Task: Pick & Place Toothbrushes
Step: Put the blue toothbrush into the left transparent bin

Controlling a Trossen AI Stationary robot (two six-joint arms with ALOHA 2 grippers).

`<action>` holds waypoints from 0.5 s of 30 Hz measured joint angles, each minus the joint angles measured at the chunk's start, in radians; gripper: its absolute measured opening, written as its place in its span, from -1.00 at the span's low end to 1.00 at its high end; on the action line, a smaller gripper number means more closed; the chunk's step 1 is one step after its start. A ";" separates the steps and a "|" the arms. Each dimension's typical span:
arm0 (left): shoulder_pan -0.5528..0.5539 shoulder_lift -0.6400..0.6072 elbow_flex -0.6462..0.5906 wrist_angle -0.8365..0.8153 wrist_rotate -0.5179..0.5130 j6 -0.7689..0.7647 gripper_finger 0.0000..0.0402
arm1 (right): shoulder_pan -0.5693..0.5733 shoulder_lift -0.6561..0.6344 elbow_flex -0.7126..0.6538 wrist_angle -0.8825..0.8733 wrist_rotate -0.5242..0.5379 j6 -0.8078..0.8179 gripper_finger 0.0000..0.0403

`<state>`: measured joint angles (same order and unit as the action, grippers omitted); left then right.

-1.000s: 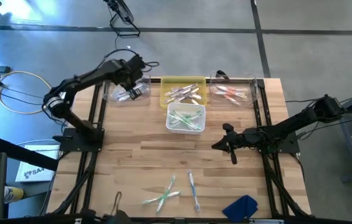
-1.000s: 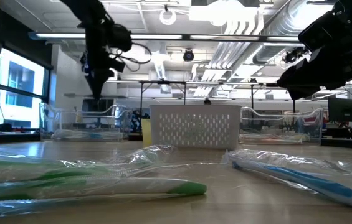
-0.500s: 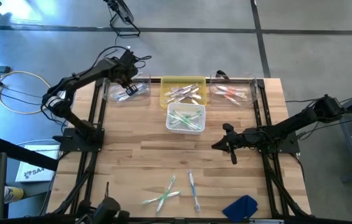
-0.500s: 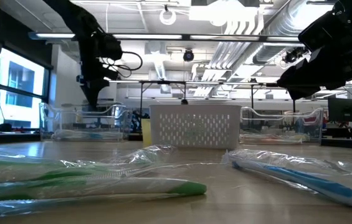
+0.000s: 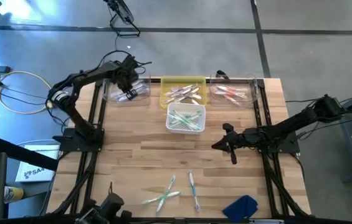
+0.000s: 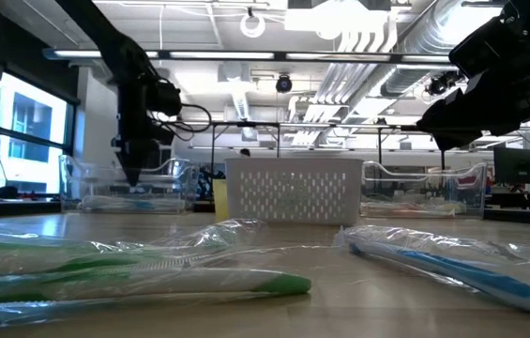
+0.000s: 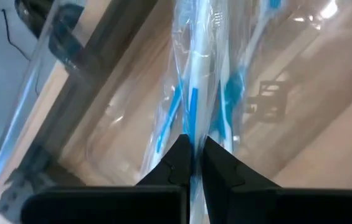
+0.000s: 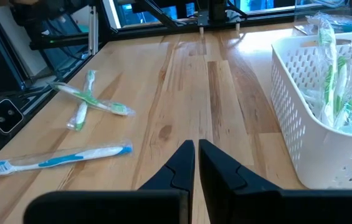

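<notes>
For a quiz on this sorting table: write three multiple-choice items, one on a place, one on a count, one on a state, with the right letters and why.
1. Where does the white basket stand?
A. just in front of the yellow tray
B. at the table's left edge
C. beside the blue cloth

2. How many wrapped toothbrushes lie loose on the table near its front edge?
A. one
B. three
C. six

3. How is the left hand now?
A. wide open above the basket
B. shut, over the left clear tray
C. shut on the blue cloth

Answers: 1 A, the high view shows the basket against the yellow tray's near side. 2 B, two crossed green ones and one blue one. 3 B, the left wrist view shows its fingers together above blue toothbrushes in that tray.
</notes>
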<state>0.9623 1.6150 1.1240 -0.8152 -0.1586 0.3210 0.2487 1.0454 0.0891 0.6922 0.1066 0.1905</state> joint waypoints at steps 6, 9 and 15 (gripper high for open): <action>0.000 0.032 0.000 0.054 0.036 0.000 -0.95 | 0.000 0.000 0.000 0.000 0.000 0.000 -0.93; 0.000 0.041 0.000 0.069 0.041 0.000 -0.89 | 0.000 0.000 0.000 0.000 0.000 0.000 -0.93; -0.013 0.041 0.000 0.075 -0.013 -0.010 -0.45 | 0.000 0.000 0.000 0.000 0.000 0.000 -0.93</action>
<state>0.9489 1.6562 1.1236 -0.7406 -0.1719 0.3111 0.2488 1.0454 0.0891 0.6918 0.1066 0.1905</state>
